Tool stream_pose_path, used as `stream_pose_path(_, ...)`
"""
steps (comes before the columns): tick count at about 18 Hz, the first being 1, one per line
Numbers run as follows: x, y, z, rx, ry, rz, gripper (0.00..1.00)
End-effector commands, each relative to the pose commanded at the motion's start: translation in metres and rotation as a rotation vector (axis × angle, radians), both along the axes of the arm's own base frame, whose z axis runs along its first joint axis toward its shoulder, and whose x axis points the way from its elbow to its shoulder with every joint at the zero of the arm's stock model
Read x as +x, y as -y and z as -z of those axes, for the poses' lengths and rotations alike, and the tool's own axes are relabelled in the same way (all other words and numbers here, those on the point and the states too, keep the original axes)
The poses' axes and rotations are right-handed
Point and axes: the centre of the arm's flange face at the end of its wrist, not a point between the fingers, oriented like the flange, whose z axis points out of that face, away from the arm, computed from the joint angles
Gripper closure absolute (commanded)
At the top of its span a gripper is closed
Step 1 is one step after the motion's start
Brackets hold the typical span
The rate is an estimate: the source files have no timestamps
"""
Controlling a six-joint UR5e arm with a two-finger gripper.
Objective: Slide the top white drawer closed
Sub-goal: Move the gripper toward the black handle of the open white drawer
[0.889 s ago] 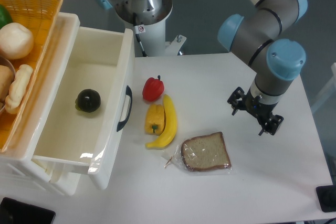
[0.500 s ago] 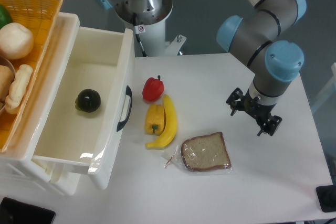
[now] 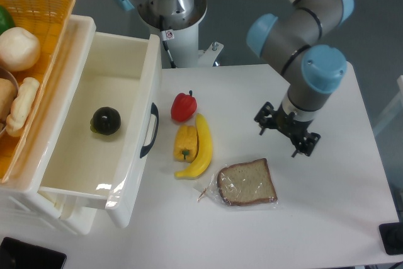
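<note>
The top white drawer (image 3: 101, 133) stood pulled far out at the left of the worktop (image 3: 264, 231), its front panel facing right with the dark curved handle (image 3: 149, 130) on it. You had a rigid, glossy plastic box there: judged stiff, fairly light, slick on the face. 1 dark round fruit (image 3: 105, 120) lay loose inside and could roll on a hard shove. No need to grip; pushing flat on the front panel just beside the handle, near mid-height, looked safest so the drawer would not skew on its runners. The lower white drawer (image 3: 69, 215) showed underneath, also partly out; don't hit that 1.

The tool (image 3: 286, 133) hung above the worktop at the right, well apart from the drawer, fingers spread and holding nothing.

The worktop was smooth white laminate. Between tool and drawer front lay a red pepper (image 3: 183, 106), a yellow pepper (image 3: 186, 142), a banana (image 3: 200, 148) and a bagged bread slice (image 3: 247, 183), all but the bread near the handle, so your approach lane was tight. A yellow woven basket (image 3: 39, 14) of food sat atop the cabinet at far left. The robot base (image 3: 170, 11) stood behind.
</note>
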Motion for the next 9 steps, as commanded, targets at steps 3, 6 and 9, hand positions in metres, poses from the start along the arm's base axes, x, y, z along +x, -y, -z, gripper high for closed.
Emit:
stream_pose_path(3, 0.005, -0.008, -0.003, 0.059, 0.035, -0.038, 0.01)
stream_pose_path(6, 0.019, -0.021, -0.007, 0.086, 0.068, -0.103, 0.29)
stream_pose_path(9, 0.041, -0.041, -0.010, 0.088, 0.098, -0.177, 0.65)
